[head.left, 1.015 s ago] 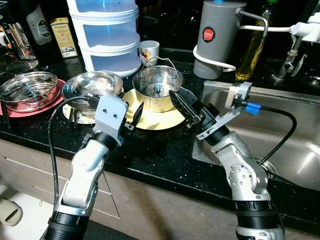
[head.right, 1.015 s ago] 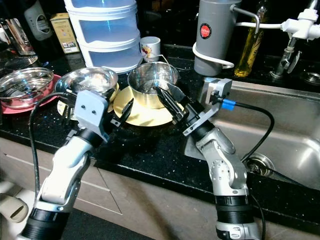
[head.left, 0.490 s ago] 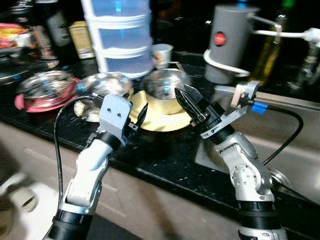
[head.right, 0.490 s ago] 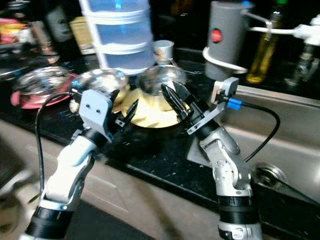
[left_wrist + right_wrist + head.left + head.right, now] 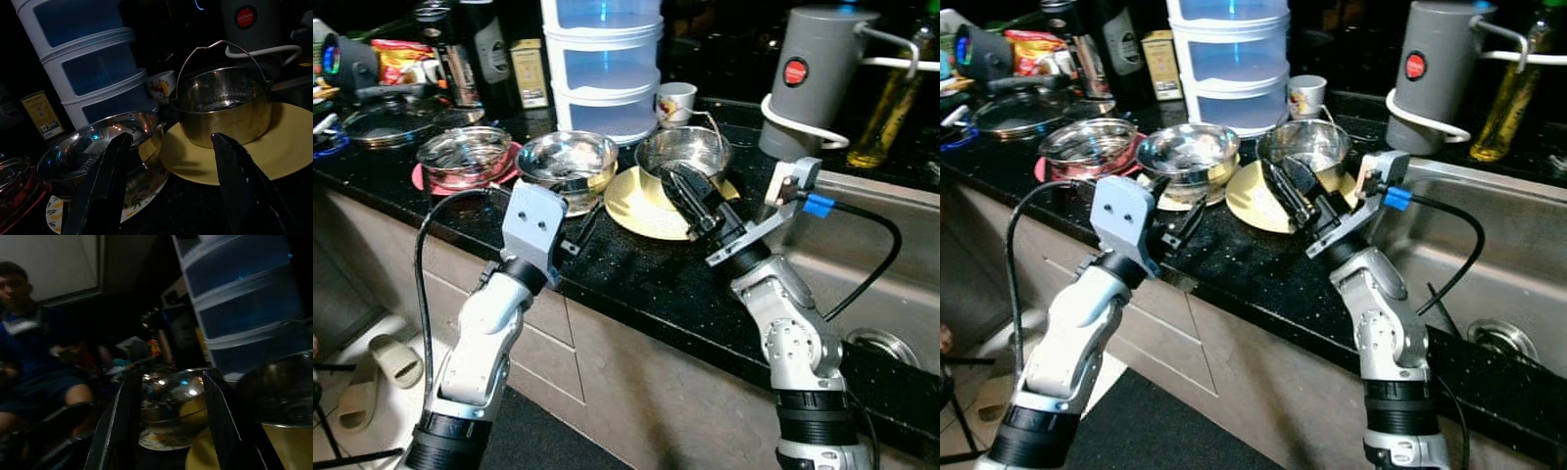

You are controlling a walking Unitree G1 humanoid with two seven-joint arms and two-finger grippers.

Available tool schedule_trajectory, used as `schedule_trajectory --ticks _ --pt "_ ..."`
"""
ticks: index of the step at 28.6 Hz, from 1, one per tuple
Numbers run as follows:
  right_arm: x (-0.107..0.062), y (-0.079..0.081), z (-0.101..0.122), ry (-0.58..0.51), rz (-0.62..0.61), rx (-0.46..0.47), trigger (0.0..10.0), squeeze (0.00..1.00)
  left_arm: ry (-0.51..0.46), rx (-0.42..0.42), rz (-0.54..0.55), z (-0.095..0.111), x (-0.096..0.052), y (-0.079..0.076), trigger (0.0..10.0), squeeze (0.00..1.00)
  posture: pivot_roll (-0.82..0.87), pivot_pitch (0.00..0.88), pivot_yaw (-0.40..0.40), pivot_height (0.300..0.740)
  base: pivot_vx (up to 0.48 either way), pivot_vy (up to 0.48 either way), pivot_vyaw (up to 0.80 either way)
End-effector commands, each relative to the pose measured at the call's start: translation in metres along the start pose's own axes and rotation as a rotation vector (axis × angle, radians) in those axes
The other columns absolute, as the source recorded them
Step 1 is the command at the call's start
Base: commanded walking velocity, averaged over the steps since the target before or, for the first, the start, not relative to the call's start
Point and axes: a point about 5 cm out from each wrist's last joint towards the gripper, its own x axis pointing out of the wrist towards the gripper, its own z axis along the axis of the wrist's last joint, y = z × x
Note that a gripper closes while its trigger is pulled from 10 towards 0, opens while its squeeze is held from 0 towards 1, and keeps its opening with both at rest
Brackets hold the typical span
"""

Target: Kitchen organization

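A steel pot (image 5: 683, 155) with a wire handle stands on a yellow plate (image 5: 634, 203) on the black counter (image 5: 636, 279). To its left, a steel bowl (image 5: 568, 160) rests on a patterned plate. My right gripper (image 5: 677, 181) is open and hovers over the yellow plate, just in front of the pot. My left gripper (image 5: 582, 225) is also open and held above the counter near the steel bowl's front. In the left wrist view the pot (image 5: 222, 105) and the bowl (image 5: 93, 147) lie beyond the spread fingers (image 5: 105, 186).
A glass bowl (image 5: 465, 154) sits on a pink plate at the left. Behind stand a white stacked container (image 5: 602, 59), a mug (image 5: 675, 101), a grey appliance (image 5: 813, 83) and an oil bottle (image 5: 891, 108). The sink (image 5: 891, 294) lies to the right. Slippers (image 5: 396, 357) lie on the floor. A person (image 5: 29, 333) sits nearby.
The whole view has shifted, so the camera moved back and leftward, and more of the counter's left end and the floor now shows. Both grippers stay open, the right one near the pot and the left one near the steel bowl.
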Motion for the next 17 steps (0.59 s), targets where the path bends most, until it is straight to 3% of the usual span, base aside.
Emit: schedule_trajectory --ticks 1,11,17 --pt "0.002 -0.003 -0.002 0.023 -0.024 -0.009 10.0 0.00 0.015 0.003 0.013 -0.003 0.000 0.009 10.0 0.00 -0.04 0.000 -0.006 0.740 0.000 0.000 0.00" --pt "-0.003 -0.019 0.008 0.035 -0.142 -0.091 10.0 0.00 -0.025 0.029 0.078 0.002 0.012 0.048 10.0 0.00 -0.06 0.000 -0.005 0.740 0.000 0.000 0.00" --pt "-0.008 -0.028 0.016 0.043 -0.207 -0.147 10.0 0.00 -0.071 -0.007 0.047 0.009 0.027 0.053 10.0 0.00 -0.08 0.000 0.002 0.740 0.000 0.000 -0.13"
